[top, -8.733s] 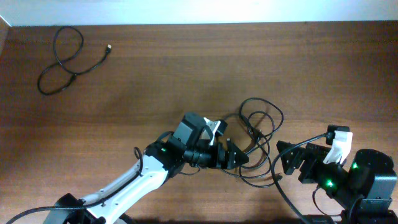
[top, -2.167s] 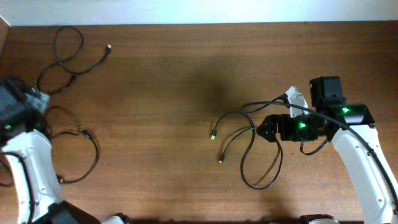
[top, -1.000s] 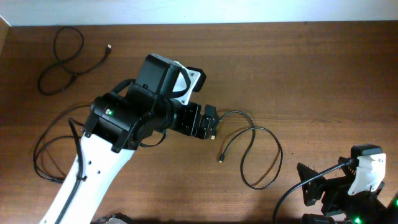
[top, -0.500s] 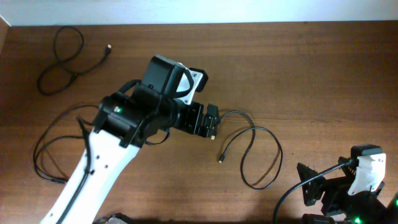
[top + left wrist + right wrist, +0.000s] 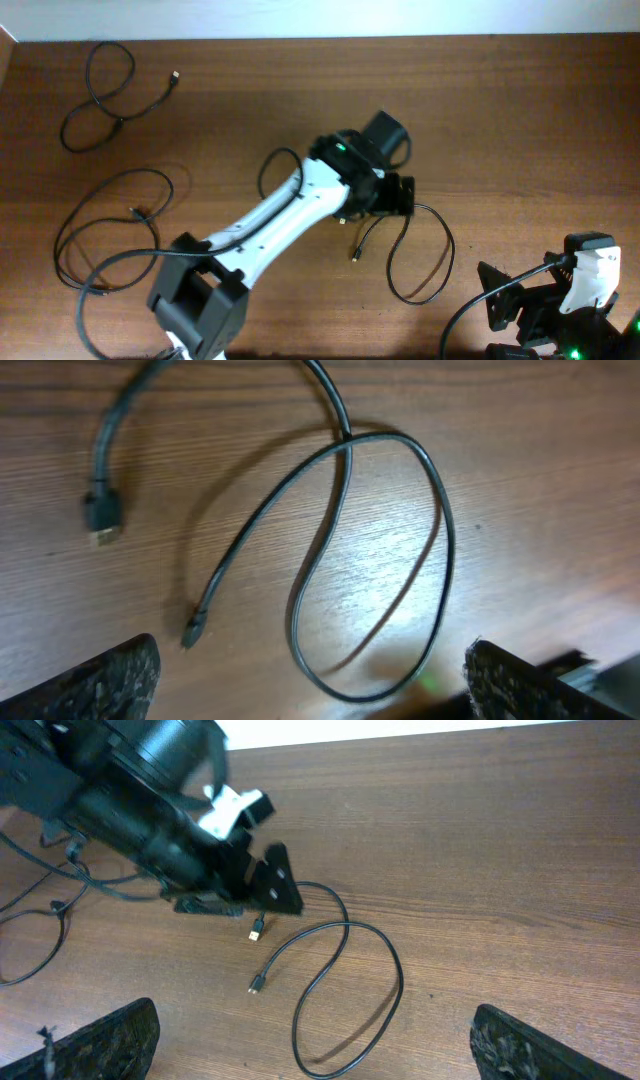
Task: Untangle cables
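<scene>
One thin black cable (image 5: 447, 250) lies in a loop on the table right of centre, with one plug (image 5: 354, 257) at its lower left. My left gripper (image 5: 398, 196) is open and empty, hovering over the loop's upper left. In the left wrist view the loop (image 5: 438, 510) and its two plugs (image 5: 100, 525) lie between and beyond the open fingers (image 5: 110, 682). A second cable (image 5: 62, 235) makes a wide loop at the left. A third cable (image 5: 100, 90) lies at the far left corner. My right gripper (image 5: 492, 298) is open and empty at the near right; its view shows the loop (image 5: 398, 982).
The white left arm (image 5: 280, 215) stretches diagonally from the near left base over the table's middle. A thick black robot cable (image 5: 455, 315) curves by the right arm's base. A pale wall edge (image 5: 320, 18) borders the far side.
My left arm has swung right, its gripper now over the middle cable's upper left end. The cables and the right arm have not moved.
</scene>
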You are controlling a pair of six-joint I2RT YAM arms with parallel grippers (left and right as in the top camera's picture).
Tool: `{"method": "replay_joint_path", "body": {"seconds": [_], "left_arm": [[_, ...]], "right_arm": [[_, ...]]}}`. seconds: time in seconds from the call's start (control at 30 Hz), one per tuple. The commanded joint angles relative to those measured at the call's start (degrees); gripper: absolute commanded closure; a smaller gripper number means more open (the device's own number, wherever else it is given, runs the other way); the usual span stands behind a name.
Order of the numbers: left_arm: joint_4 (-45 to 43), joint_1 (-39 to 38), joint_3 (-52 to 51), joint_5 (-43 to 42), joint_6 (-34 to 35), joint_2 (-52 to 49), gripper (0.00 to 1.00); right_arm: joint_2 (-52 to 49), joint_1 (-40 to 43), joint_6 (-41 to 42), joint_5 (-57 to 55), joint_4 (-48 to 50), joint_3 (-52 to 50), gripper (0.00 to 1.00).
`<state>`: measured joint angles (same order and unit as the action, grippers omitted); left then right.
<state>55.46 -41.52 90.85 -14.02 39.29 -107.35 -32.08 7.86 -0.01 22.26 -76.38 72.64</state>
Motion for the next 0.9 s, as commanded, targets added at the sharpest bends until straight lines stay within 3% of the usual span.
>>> {"method": "replay_joint_path", "body": {"seconds": [0.0, 0.1, 0.2, 0.23, 0.3, 0.47, 0.5, 0.53, 0.57, 0.6, 0.63, 0.87], "left_arm": [[-0.96, -6.1, -0.07, 5.25, 0.98, -3.21, 0.01], [-1.7, -9.86, -0.07, 11.67, 1.03, -5.53, 0.01], [-12.2, -11.5, -0.07, 12.48, 2.01, -8.17, 0.01], [-15.5, -11.65, -0.07, 16.98, -2.1, -9.09, 0.01], [-15.37, -11.63, -0.07, 29.53, -22.53, -11.04, 0.01], [-15.32, -11.69, -0.07, 25.77, -23.98, -16.39, 0.01], [-15.39, -11.72, -0.07, 19.87, -23.96, -17.38, 0.01], [-15.43, -11.74, -0.07, 12.28, -23.93, -18.32, 0.09], [-15.34, -11.76, -0.07, 7.65, -23.93, -19.02, 0.59], [-14.86, -11.76, -0.07, 5.66, -23.47, -19.41, 0.91], [-14.71, -12.0, -0.07, 5.68, -23.5, -19.41, 1.0], [-13.62, -20.02, -0.07, 6.56, -23.54, -19.41, 1.0]], "right_arm": [[0.15, 0.46, 0.0, -0.46, 0.04, 0.11, 0.02], [0.15, 0.46, 0.0, -0.48, 0.02, 0.11, 0.02], [0.15, 0.46, 0.0, -0.48, 0.04, 0.11, 0.01], [0.15, 0.46, 0.0, -0.46, 0.04, 0.11, 0.02], [0.15, 0.46, 0.0, -0.48, 0.04, 0.11, 0.01], [0.15, 0.46, 0.0, -0.46, 0.04, 0.11, 0.02], [0.15, 0.46, 0.0, -0.48, 0.04, 0.11, 0.02], [0.15, 0.46, 0.0, -0.48, 0.04, 0.11, 0.01], [0.15, 0.46, 0.0, -0.48, 0.04, 0.11, 0.02], [0.15, 0.46, 0.0, -0.48, 0.04, 0.11, 0.02], [0.15, 0.46, 0.0, -0.48, 0.04, 0.11, 0.02], [0.15, 0.46, 0.0, -0.48, 0.04, 0.11, 0.02]]}}
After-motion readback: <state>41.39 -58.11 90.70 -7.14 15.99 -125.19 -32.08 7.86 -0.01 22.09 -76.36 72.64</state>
